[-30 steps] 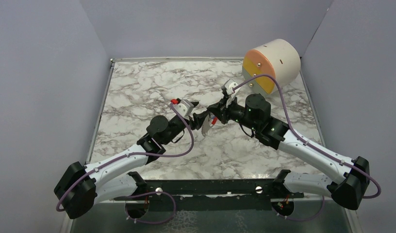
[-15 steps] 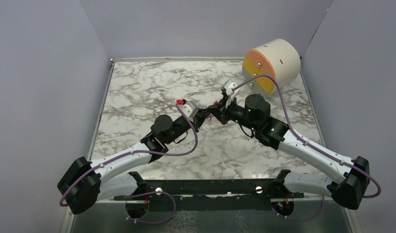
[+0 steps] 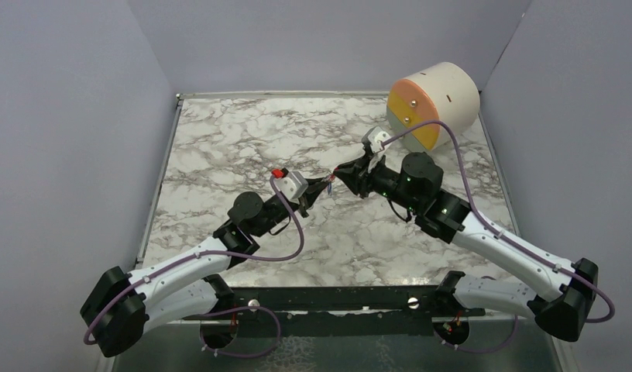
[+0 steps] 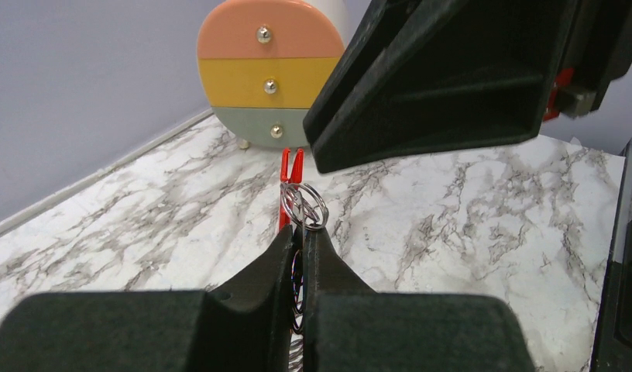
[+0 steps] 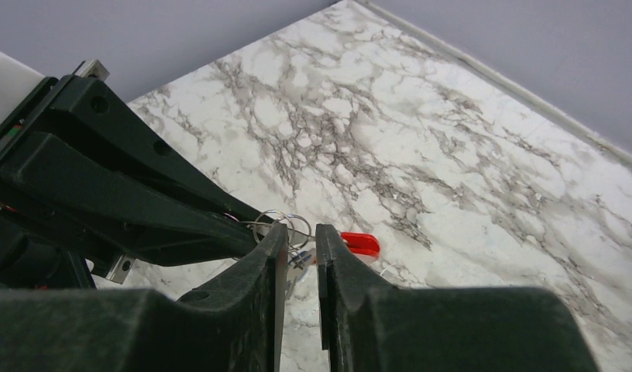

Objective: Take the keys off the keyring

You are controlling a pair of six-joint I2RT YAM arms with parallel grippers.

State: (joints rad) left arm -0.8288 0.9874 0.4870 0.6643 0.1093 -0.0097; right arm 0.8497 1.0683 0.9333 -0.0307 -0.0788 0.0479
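My two grippers meet tip to tip over the middle of the marble table. My left gripper (image 3: 325, 189) (image 4: 301, 234) is shut on the keyring's bunch. Silvery split rings (image 4: 306, 206) stick out past its tips, and the red keyring (image 4: 290, 172) hangs just beyond. My right gripper (image 3: 338, 174) (image 5: 301, 234) has its jaws a narrow gap apart around the rings (image 5: 286, 223). A tiny blue-headed key (image 5: 301, 260) shows in that gap, and the red keyring (image 5: 361, 244) lies behind the right finger. The silvery keys are mostly hidden by the fingers.
A round drawer unit (image 3: 433, 105) (image 4: 270, 74) with peach, yellow and grey-green drawers stands at the back right. Grey walls close in the table (image 3: 243, 139) on three sides. Purple cables (image 3: 452, 147) loop over both arms. A red plug (image 3: 279, 172) sits on the left wrist.
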